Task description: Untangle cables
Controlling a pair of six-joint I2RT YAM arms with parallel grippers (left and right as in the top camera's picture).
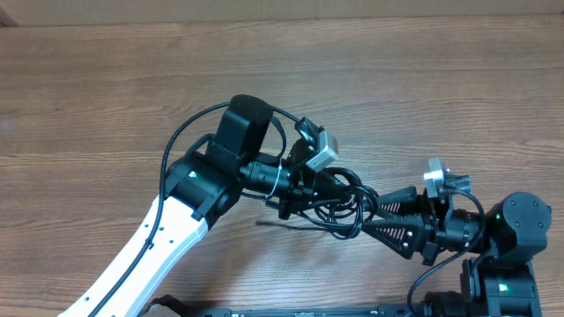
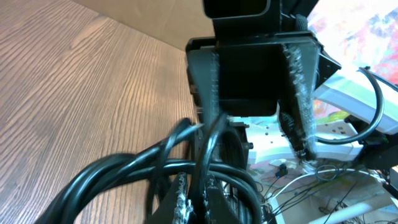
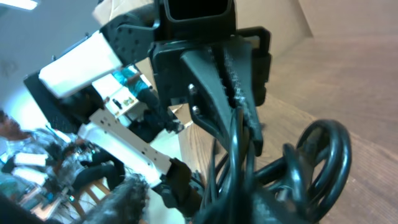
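Overhead view of a wooden table (image 1: 106, 88) with two robot arms meeting nose to nose just right of centre. Between them sits a knot of thin black cables (image 1: 344, 210), several loops bunched together, with one loose end (image 1: 269, 224) poking out to the left high above the wood.

My left gripper (image 1: 304, 195), on the white arm coming from the lower left, is pressed together on the cables; the right wrist view shows a strand pinched between its fingers (image 3: 245, 68).

My right gripper (image 1: 368, 217) faces it from the right. Its fingers (image 2: 292, 93) stand apart on either side of the bundle, and I cannot tell whether they are pressing on any strand.

My worry is how near the two grippers are. If I pull them apart while both hold the same loop, I judge that the knot tightens instead of opening. If the right gripper catches several strands at once, the whole clump drags along as one. The fingertips could also knock together, since so little cable shows between them
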